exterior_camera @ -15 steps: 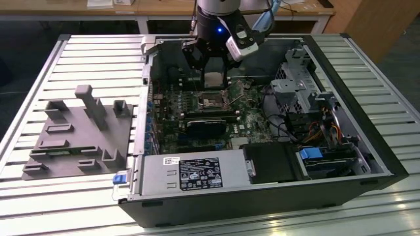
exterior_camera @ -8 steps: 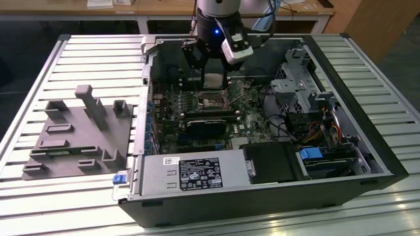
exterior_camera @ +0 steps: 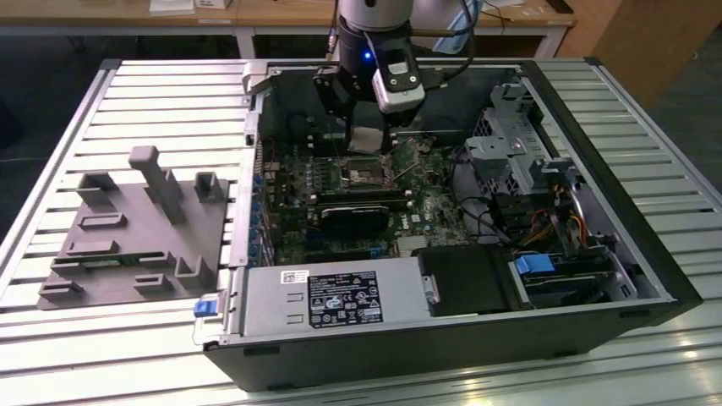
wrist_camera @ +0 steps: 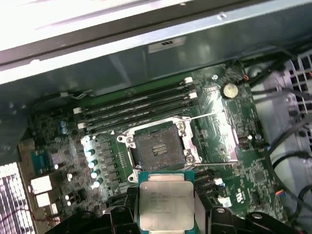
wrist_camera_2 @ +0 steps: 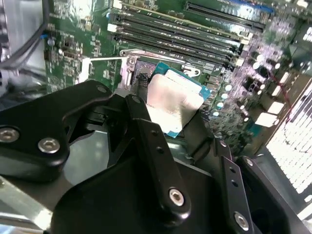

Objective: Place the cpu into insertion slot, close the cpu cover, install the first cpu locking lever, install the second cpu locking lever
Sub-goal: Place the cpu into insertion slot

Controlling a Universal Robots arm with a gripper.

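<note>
One gripper [wrist_camera: 165, 214] clamps the cpu [wrist_camera: 165, 197], apart from the insertion slot [wrist_camera: 158, 148], fingertips [wrist_camera: 129, 214] partly hidden behind it.

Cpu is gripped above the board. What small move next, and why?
Probably shift the gripper sideways until the cpu hangs squarely over the insertion slot. In the first wrist view the slot lies open and empty, and the held cpu sits off to one side of it.

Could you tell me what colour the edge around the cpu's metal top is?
Teal on the cpu, clearest in the first wrist view.
</note>
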